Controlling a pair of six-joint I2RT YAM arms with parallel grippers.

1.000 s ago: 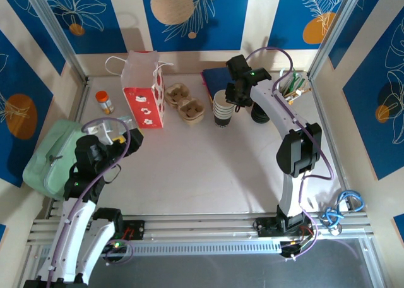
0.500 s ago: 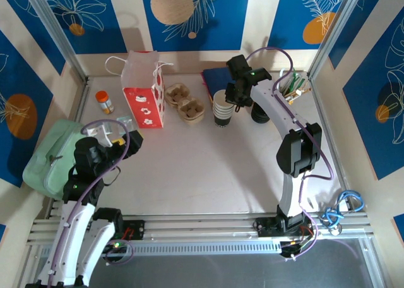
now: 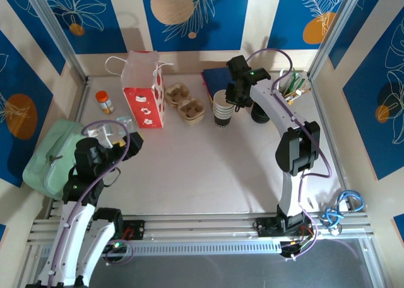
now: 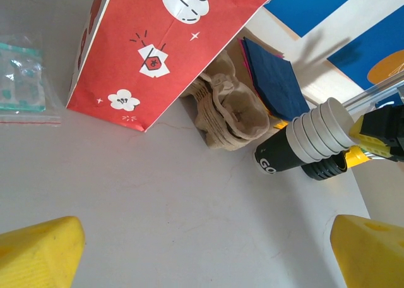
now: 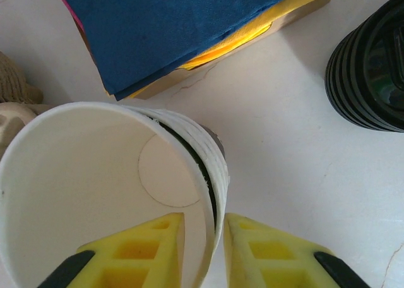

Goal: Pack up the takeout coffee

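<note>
A nested stack of paper cups (image 3: 221, 108) stands at the back of the table, with dark green sides and white rims. From the left wrist the stack (image 4: 295, 146) appears beyond the cardboard carrier. My right gripper (image 3: 235, 98) is over it. In the right wrist view the gripper (image 5: 205, 228) is closing on the top cup (image 5: 95, 193), one yellow finger inside its white wall and one outside the rims. A stack of black lids (image 3: 259, 114) stands just right of the cups, ribbed and round (image 5: 372, 73). My left gripper (image 4: 205, 250) is open over bare table at the left (image 3: 125, 138).
A red gift bag (image 3: 144, 89) and the brown cup carrier (image 3: 186, 103) stand left of the cups. Blue napkins (image 5: 177, 23) lie behind them. A yellow cup of utensils (image 3: 293, 86) is at back right, an orange bottle (image 3: 103, 102) and a green bag (image 3: 47, 155) at left.
My left arm has stayed still. The right gripper and the cups have stayed where they were.
</note>
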